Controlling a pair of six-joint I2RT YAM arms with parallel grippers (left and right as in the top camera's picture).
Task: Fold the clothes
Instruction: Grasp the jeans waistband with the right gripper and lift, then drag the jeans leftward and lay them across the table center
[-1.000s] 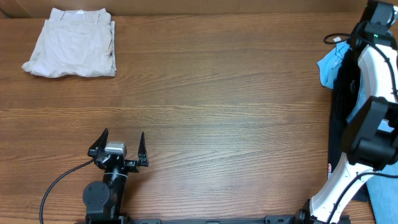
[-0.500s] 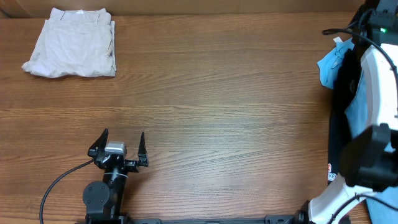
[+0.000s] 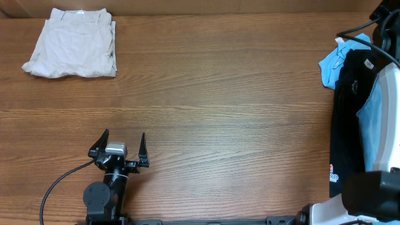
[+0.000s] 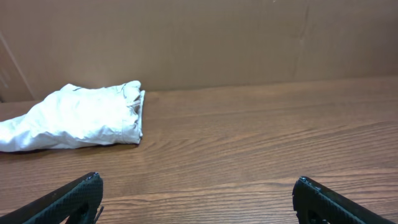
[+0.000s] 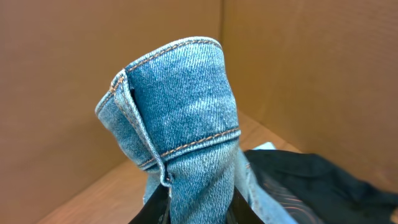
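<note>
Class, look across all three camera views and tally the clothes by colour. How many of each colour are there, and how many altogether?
White cloth, folded: 1
Black garment: 1
Bright-blue cloth: 1
Blue denim jeans: 1
Total: 4

The table (image 3: 219,94) is viewed straight down from a fixed overhead camera, set high enough that most of it is taken in. The left wrist view is taken low over the table and faces level toward the cardboard wall (image 4: 217,37), between the fingertips of the left tool (image 4: 198,182). The white cloth is shared with the overhead view. The right wrist view is taken very close to the jeans (image 5: 180,124), with cardboard behind.
</note>
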